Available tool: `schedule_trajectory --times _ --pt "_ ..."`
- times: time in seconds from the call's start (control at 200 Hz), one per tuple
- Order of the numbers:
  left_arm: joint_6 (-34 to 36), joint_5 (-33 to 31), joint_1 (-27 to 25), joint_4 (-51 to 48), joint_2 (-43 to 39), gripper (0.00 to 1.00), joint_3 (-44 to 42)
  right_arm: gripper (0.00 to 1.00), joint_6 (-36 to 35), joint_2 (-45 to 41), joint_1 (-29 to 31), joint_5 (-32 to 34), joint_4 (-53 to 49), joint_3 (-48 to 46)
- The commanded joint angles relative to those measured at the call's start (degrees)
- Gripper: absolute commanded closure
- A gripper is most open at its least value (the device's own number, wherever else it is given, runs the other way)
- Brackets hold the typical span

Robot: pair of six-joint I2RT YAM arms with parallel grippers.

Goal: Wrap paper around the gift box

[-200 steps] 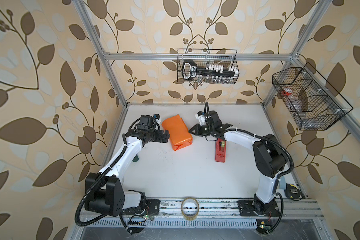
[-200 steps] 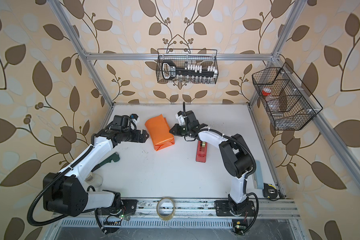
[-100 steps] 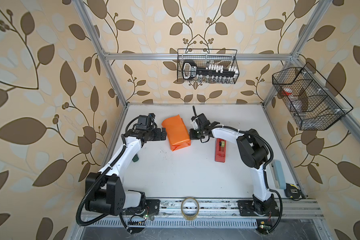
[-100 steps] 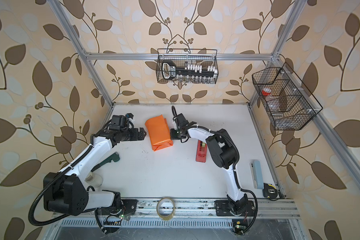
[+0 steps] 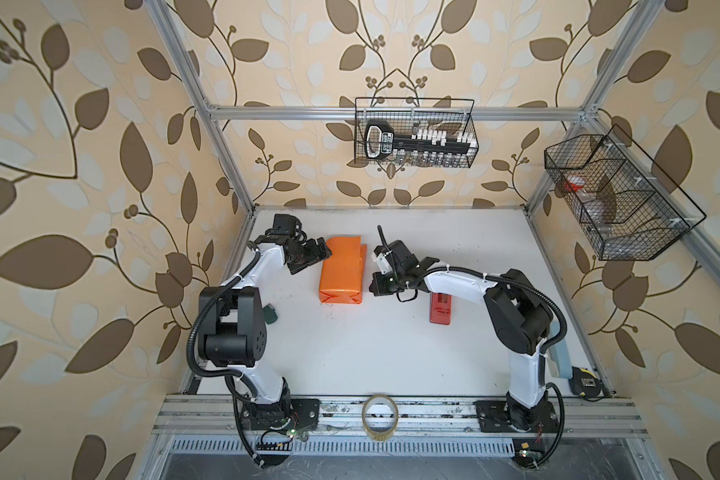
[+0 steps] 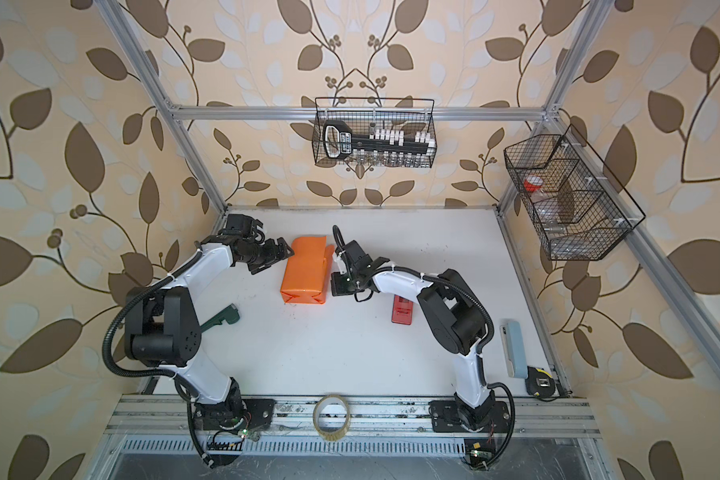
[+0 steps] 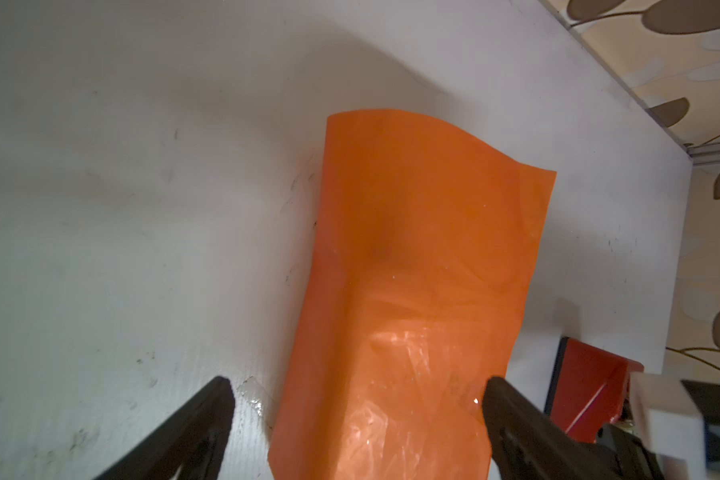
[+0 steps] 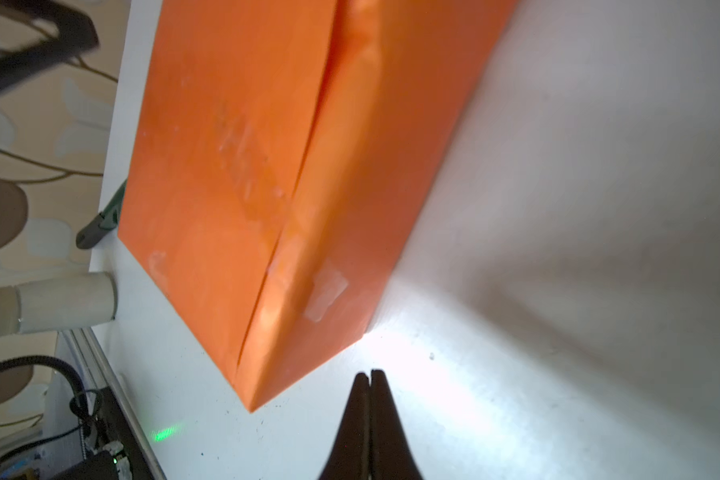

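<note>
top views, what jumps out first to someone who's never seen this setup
The bright orange paper, folded into a parcel, lies toward the back of the white table and draws the eye at once. The left end effector stands open at its left edge; the right end effector is shut, just off its right side. A red tape dispenser lies further right.
</note>
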Motion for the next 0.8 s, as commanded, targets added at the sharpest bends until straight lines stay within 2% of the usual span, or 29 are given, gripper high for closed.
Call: schedule_trajectory --times 0.0,0.115,0.285,0.4,0.51,0.605,0.795 --pt "-2.36 7.63 -0.07 -1.05 3.07 0.06 3.47 0.94 0.57 2.28 -3.00 2.63 -3.48 4.74" --pt "-2.28 9.61 -0.05 -2.63 7.18 0.07 6.55 0.94 0.87 8.72 -3.76 1.80 -8.30 13.27" --pt "-2.50 12.76 -0.05 -3.03 10.99 0.08 9.02 0.95 2.78 15.70 -3.17 0.67 -9.38 22.22" --pt "-3.33 13.99 -0.05 -2.73 11.61 0.09 8.66 0.95 3.28 19.91 -2.78 -1.24 -12.05 28.05" --pt "-6.67 18.16 -0.14 0.56 11.25 0.13 6.81 0.96 4.30 21.66 -2.07 -2.66 -11.92 31.37" --pt "-9.77 23.31 -0.56 4.75 9.17 0.17 4.70 0.96 4.67 20.99 -1.40 -5.21 -11.03 32.15" --pt "-10.27 26.30 -4.16 6.63 4.51 0.18 2.88 0.96 5.59 13.13 -1.39 -6.38 -4.26 24.55"
